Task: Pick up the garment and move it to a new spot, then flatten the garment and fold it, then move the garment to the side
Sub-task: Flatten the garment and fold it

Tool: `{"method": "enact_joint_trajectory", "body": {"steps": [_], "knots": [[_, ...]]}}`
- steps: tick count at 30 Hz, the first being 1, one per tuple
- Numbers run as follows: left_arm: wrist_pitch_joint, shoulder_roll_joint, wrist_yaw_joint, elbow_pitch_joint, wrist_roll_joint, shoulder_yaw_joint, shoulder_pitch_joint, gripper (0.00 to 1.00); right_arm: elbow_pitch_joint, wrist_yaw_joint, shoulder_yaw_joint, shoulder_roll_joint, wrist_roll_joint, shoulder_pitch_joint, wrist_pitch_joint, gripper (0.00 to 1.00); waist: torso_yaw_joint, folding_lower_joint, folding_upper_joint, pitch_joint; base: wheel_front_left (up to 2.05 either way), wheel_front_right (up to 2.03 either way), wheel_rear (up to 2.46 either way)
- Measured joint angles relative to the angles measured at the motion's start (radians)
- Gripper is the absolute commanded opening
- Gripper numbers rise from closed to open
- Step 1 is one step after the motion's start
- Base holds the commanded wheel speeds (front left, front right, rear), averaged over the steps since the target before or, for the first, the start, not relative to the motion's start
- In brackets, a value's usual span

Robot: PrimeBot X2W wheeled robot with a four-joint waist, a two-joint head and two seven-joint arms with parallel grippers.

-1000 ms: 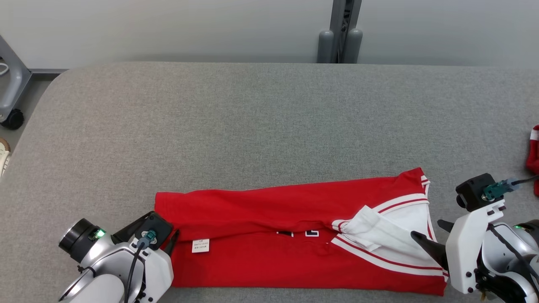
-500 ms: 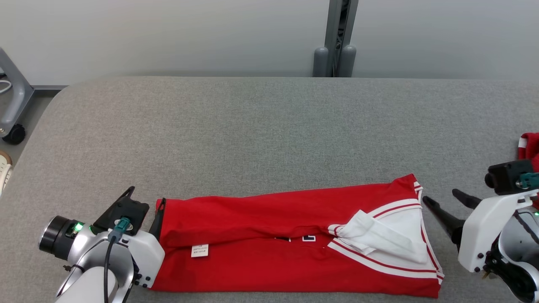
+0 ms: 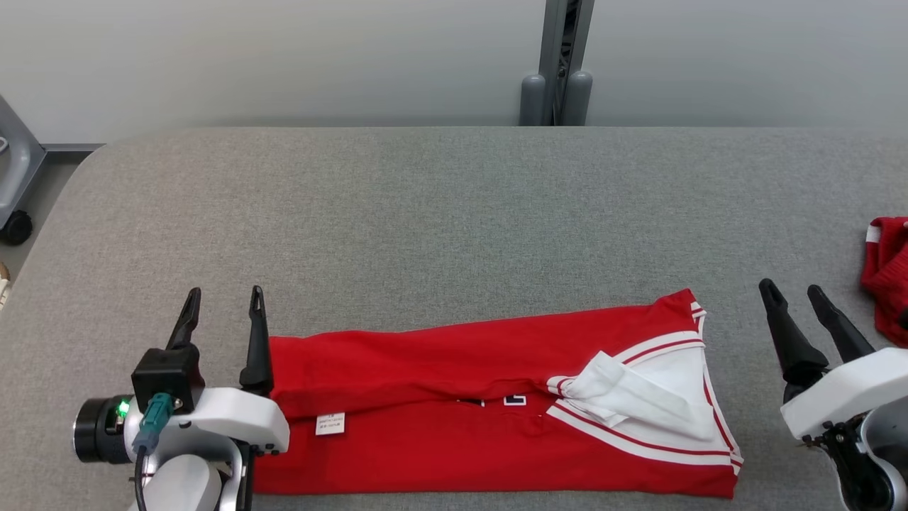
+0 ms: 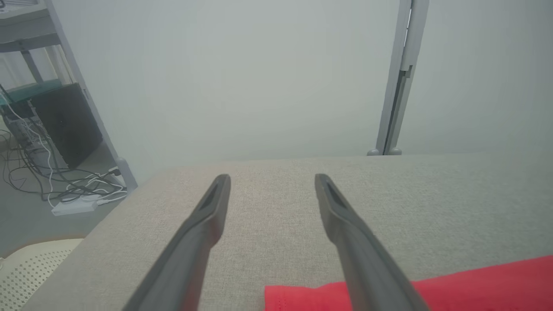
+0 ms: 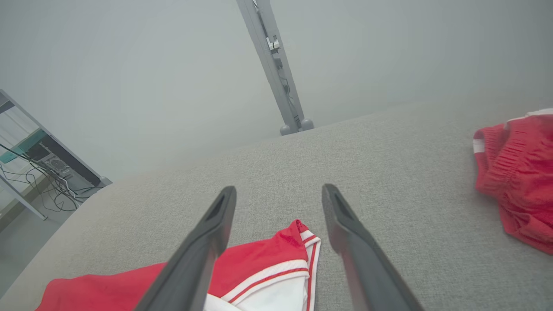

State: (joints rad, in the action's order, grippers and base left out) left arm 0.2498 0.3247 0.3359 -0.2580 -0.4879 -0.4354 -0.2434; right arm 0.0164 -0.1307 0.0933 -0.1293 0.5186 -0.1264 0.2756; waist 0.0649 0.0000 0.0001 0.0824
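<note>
The garment point(image 3: 454, 397), a red jersey with white sleeves and striped trim, lies folded lengthwise into a long band along the near edge of the grey table point(image 3: 454, 213). A small white label point(image 3: 330, 424) shows near its left end, and a white sleeve point(image 3: 638, 397) lies over its right end. My left gripper point(image 3: 223, 294) stands open at the jersey's left end, holding nothing. My right gripper point(image 3: 791, 289) stands open just right of the jersey's right end, empty too. The red hem point(image 4: 475, 285) appears beside the left fingers, and the striped corner point(image 5: 302, 242) between the right fingers.
Red shorts point(image 3: 887, 277) with a gathered waistband lie crumpled at the table's right edge, also seen as red shorts point(image 5: 518, 172). A grey post point(image 3: 557, 64) stands behind the table. A wheeled stand point(image 3: 14, 191) sits on the floor at the left.
Both grippers have let go of the jersey's ends, drawn back and turned their fingers to point away from me. The head camera has shifted slightly.
</note>
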Motion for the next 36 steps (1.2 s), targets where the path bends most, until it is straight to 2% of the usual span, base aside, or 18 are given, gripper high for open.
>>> {"method": "enact_joint_trajectory", "body": {"steps": [1, 2, 3, 12, 18, 21, 26, 28, 31, 36], "knots": [[0.007, -0.01, 0.0, 0.003, 0.002, 0.012, 0.012, 1.0, 0.009, 0.0, 0.002, 0.004, 0.0, 0.006, -0.027, 1.0, -0.002, 0.0, 0.0, 0.001, 0.0, 0.0, 0.0], [0.01, -0.181, -0.072, 0.097, 0.252, 0.19, 0.19, 1.0, 0.138, 0.0, -0.065, -0.015, -0.026, 0.056, -0.091, 1.0, -0.01, 0.0, 0.0, 0.02, 0.0, 0.0, 0.0], [0.01, -0.189, -0.08, 0.105, 0.268, 0.2, 0.195, 1.0, 0.14, 0.0, -0.075, -0.019, -0.032, 0.056, -0.092, 1.0, -0.009, 0.0, 0.0, 0.022, 0.0, 0.0, 0.0], [0.01, -0.227, -0.146, 0.098, 0.35, 0.263, 0.194, 1.0, 0.168, 0.0, -0.123, -0.051, -0.029, 0.052, -0.09, 1.0, 0.004, 0.0, 0.0, 0.025, 0.0, 0.0, 0.0], [0.01, -0.245, -0.17, 0.103, 0.379, 0.288, 0.193, 1.0, 0.166, 0.0, -0.161, -0.08, 0.034, 0.049, -0.021, 1.0, 0.005, 0.0, 0.0, 0.029, 0.0, 0.0, 0.0], [0.01, -0.251, -0.186, 0.102, 0.391, 0.289, 0.193, 1.0, 0.166, 0.0, -0.179, -0.121, 0.06, 0.049, 0.041, 1.0, 0.007, 0.0, 0.0, 0.036, 0.0, 0.0, 0.0], [0.01, -0.257, -0.2, 0.096, 0.403, 0.298, 0.184, 1.0, 0.161, 0.0, -0.209, -0.178, 0.182, 0.033, 0.149, 1.0, 0.011, 0.0, 0.0, 0.057, 0.0, 0.0, 0.0], [0.01, -0.259, -0.205, 0.091, 0.41, 0.299, 0.177, 1.0, 0.167, 0.0, -0.225, -0.22, 0.217, 0.026, 0.19, 1.0, 0.014, 0.0, 0.0, 0.067, 0.0, 0.0, 0.0], [0.01, -0.262, -0.212, 0.088, 0.421, 0.302, 0.169, 1.0, 0.185, 0.0, -0.247, -0.28, 0.256, 0.009, 0.227, 1.0, 0.021, 0.0, 0.0, 0.084, 0.0, 0.0, 0.0], [0.01, -0.263, -0.221, 0.086, 0.434, 0.307, 0.15, 1.0, 0.2, 0.0, -0.32, -0.344, 0.345, -0.027, 0.261, 1.0, 0.036, 0.0, 0.0, 0.11, 0.0, 0.0, 0.0]]}}
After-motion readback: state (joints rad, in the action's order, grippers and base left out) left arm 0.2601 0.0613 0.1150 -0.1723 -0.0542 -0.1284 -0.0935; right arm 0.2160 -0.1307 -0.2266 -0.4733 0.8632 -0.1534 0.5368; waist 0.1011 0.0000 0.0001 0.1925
